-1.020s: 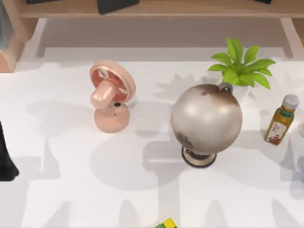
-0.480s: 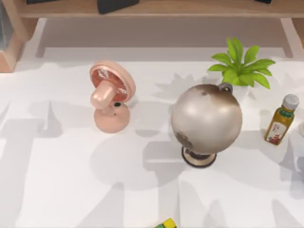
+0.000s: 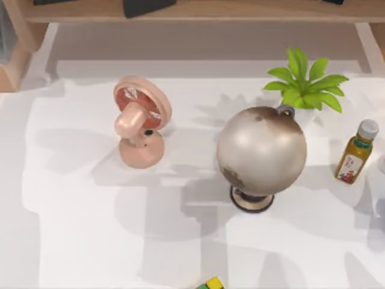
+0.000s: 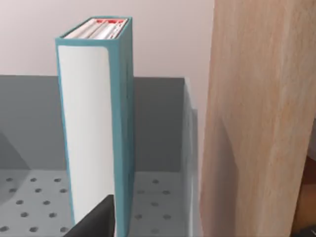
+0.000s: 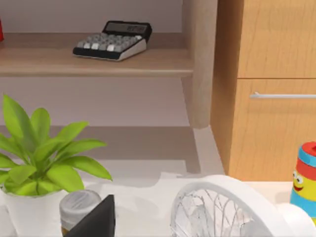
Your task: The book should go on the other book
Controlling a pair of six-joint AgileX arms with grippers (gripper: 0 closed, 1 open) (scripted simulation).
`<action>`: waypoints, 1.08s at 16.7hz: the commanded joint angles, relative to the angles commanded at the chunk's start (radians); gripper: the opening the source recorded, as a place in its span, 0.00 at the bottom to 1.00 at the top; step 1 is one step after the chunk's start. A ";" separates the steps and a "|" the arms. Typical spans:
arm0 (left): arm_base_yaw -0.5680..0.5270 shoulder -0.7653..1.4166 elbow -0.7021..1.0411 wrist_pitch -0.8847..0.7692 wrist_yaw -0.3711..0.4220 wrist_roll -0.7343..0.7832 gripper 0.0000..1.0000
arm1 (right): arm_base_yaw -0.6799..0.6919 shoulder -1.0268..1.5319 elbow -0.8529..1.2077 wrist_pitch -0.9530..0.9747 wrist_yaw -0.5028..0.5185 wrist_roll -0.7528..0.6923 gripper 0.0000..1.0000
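A teal book (image 4: 96, 123) with a white cover stands upright on a grey perforated tray (image 4: 158, 202), seen close up in the left wrist view. A dark part of my left gripper (image 4: 96, 222) sits just in front of the book's lower end. The other book is out of view. In the right wrist view, a dark part of my right gripper (image 5: 96, 219) hangs near a bottle cap (image 5: 79, 205) and a potted plant (image 5: 44, 158).
A wooden post (image 4: 261, 118) stands right beside the tray. On the white table are a pink fan (image 3: 139, 120), a globe (image 3: 261, 150), a plant (image 3: 307, 84), an oil bottle (image 3: 356, 152) and a small cube (image 3: 212, 283). A calculator (image 5: 112, 40) lies on the shelf.
The dark shape of my left arm at the top view's left edge has gone out of frame. Shadows have shifted across the table. The table objects have not moved.
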 joint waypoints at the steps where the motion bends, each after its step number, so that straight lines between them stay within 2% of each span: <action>1: 0.014 0.085 0.059 0.027 0.015 0.000 1.00 | 0.000 0.000 0.000 0.000 0.000 0.000 1.00; 5: 0.060 0.387 0.259 0.119 0.068 0.000 1.00 | 0.000 0.000 0.000 0.000 0.000 0.000 1.00; 9: 0.090 0.571 0.386 0.177 0.101 0.001 1.00 | 0.000 0.000 0.000 0.000 0.000 0.000 1.00; 18: 0.086 0.606 0.424 0.177 0.099 0.001 1.00 | 0.000 0.000 0.000 0.000 0.000 0.000 1.00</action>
